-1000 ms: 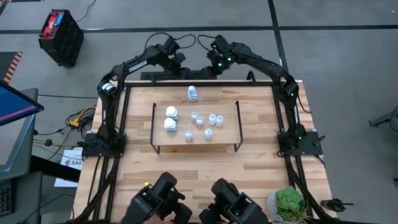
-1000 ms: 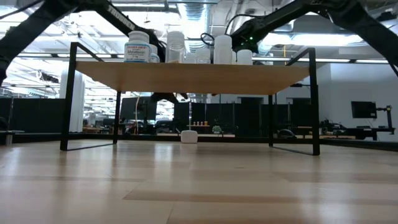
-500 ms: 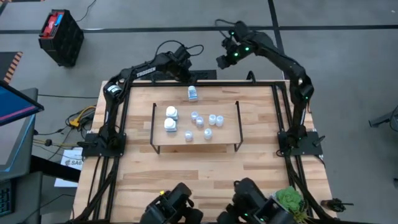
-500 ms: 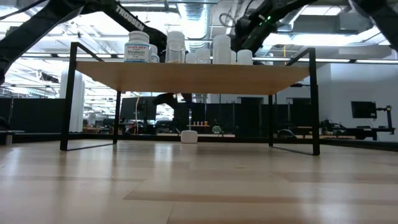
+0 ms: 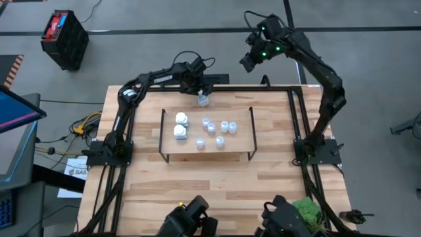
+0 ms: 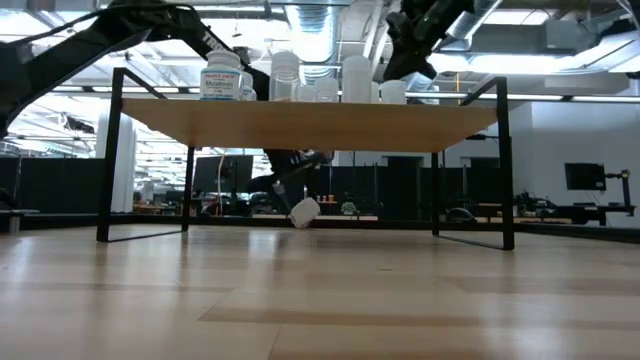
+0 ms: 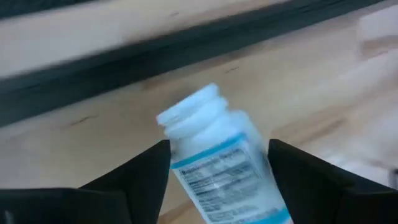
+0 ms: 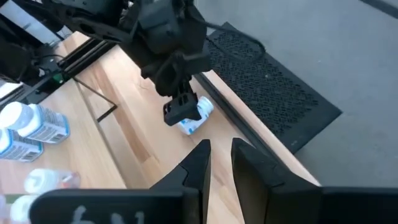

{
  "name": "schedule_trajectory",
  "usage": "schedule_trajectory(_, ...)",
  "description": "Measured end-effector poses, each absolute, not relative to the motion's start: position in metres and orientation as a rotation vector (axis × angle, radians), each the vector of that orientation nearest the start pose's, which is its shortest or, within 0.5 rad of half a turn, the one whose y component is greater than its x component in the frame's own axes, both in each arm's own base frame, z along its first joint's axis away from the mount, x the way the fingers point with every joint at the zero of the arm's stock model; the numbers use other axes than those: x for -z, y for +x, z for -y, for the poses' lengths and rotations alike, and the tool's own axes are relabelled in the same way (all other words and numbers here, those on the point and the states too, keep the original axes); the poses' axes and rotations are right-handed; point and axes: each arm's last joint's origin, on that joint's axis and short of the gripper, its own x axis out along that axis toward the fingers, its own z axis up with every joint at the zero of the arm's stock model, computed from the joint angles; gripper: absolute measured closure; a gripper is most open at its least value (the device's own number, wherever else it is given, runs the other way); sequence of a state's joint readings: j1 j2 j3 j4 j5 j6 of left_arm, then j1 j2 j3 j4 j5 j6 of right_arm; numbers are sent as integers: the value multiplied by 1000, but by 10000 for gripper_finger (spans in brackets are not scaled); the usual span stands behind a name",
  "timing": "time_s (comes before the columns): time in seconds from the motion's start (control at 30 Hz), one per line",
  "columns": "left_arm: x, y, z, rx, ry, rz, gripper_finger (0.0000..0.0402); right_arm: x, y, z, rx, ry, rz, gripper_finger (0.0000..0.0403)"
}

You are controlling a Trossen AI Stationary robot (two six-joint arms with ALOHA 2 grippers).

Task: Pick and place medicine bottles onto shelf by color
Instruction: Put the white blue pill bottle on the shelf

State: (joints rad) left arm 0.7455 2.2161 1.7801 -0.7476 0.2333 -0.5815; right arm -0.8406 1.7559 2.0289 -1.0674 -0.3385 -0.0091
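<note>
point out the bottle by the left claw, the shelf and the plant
bottle (image 7: 217, 155), left wrist view, labelled body
shelf (image 5: 233, 143), high view, bare board
plant (image 5: 307, 212), high view, green leaves

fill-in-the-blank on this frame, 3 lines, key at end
1. The left gripper has its fingers on either side of a white ___ on the table.
2. That one lies beyond the shelf's ___ edge.
3. The right gripper hangs ___ the table's far edge, holding nothing.

Missing words: bottle; far; beyond

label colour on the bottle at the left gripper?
White bottle, label white with a light-blue band and dark print. Left wrist view shows it best, between the left gripper fingers.
</note>
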Motion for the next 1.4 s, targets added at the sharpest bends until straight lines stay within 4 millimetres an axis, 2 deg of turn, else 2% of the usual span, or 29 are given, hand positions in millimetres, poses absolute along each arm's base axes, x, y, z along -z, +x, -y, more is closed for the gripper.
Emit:
schedule_trajectory(0.7, -165, 329, -297, -1016, -980, -1154, 143, -420, 226, 262, 506, 394, -721, 317)
schedule_trajectory(0.9, -135, 329, -297, -972, -1053, -1256, 155, -419, 226, 261, 504, 403, -733, 317)
schedule_trajectory(1.03, -131, 330, -297, -938, -1065, -1266, 175, -417, 224, 260, 500, 422, -759, 317)
schedule_trajectory(1.23, -161, 335, -308, -915, -969, -1202, 196, -416, 223, 259, 498, 434, -777, 317)
schedule_trajectory(1.4, -214, 336, -315, -860, -880, -1112, 196, -416, 224, 258, 497, 434, -777, 317)
